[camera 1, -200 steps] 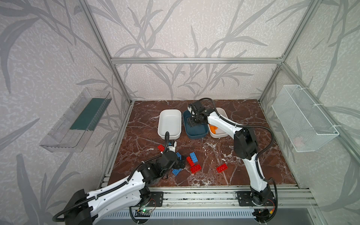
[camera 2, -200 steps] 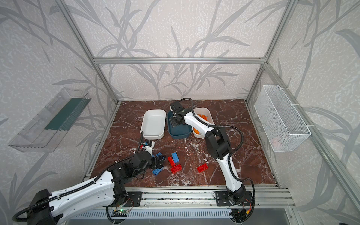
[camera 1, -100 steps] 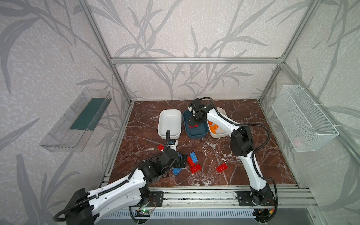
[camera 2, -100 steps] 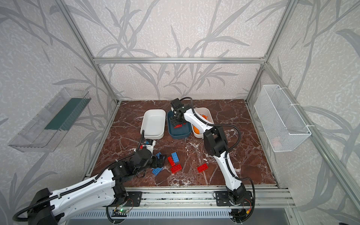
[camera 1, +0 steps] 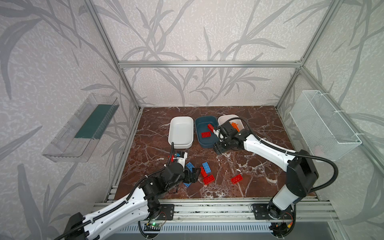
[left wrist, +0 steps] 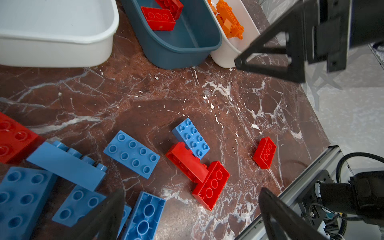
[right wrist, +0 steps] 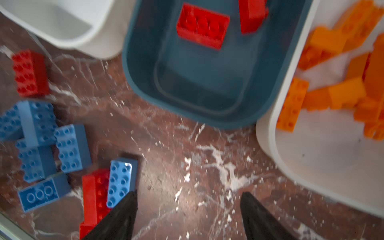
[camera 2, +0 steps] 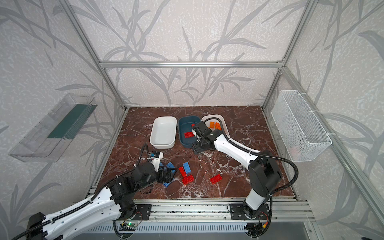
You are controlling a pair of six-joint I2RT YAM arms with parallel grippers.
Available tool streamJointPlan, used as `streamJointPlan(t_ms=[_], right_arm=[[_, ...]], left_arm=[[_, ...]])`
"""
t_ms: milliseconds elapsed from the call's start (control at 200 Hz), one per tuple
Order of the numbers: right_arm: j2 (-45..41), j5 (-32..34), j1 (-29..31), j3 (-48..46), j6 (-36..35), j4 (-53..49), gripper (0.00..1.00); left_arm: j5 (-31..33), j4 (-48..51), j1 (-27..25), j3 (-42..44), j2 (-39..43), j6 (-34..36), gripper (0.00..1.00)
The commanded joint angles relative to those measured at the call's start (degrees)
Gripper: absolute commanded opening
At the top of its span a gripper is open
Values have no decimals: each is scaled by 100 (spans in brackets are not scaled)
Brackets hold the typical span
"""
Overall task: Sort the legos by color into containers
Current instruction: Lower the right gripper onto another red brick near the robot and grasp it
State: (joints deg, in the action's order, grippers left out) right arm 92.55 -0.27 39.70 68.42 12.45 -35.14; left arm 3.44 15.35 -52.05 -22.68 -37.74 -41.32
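Note:
Three containers stand in a row at the back: an empty white tub (camera 1: 180, 133), a teal tub (camera 1: 204, 143) with two red legos (camera 1: 205, 134) in it, and a white tub (camera 2: 223, 124) with several orange legos (camera 2: 214, 125). Loose blue legos (camera 1: 206, 167) and red legos (camera 1: 208, 179) lie on the marble floor at front left; one red brick (camera 1: 236, 178) lies apart. My left gripper (camera 1: 192, 176) hovers open over the blue pile (left wrist: 133, 153), holding nothing. My right gripper (camera 1: 219, 148) is open and empty just in front of the teal tub (right wrist: 207, 83), over bare floor.
A white wire mesh basket (camera 1: 324, 124) hangs on the right wall and a clear shelf (camera 1: 83, 128) on the left wall. An aluminium rail (camera 1: 207, 204) runs along the front edge. Frame posts stand at the back corners.
My right gripper has opened wider and drawn back from above the teal tub to the floor in front of it, leaving a red brick inside. The left arm has barely shifted.

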Motion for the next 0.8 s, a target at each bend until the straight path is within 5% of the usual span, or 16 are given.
streamJointPlan(t_ms=[0, 155, 795], right_arm=[[-550, 129, 110, -826, 335, 178, 81], [-1249, 322, 394, -1770, 635, 69, 91], [-2116, 396, 905, -3239, 1443, 164, 91]], left_arm=[[-60, -67, -147, 123, 112, -166, 99], [38, -191, -475, 136, 11, -200, 99], [595, -811, -1567, -167, -1083, -271, 99]])
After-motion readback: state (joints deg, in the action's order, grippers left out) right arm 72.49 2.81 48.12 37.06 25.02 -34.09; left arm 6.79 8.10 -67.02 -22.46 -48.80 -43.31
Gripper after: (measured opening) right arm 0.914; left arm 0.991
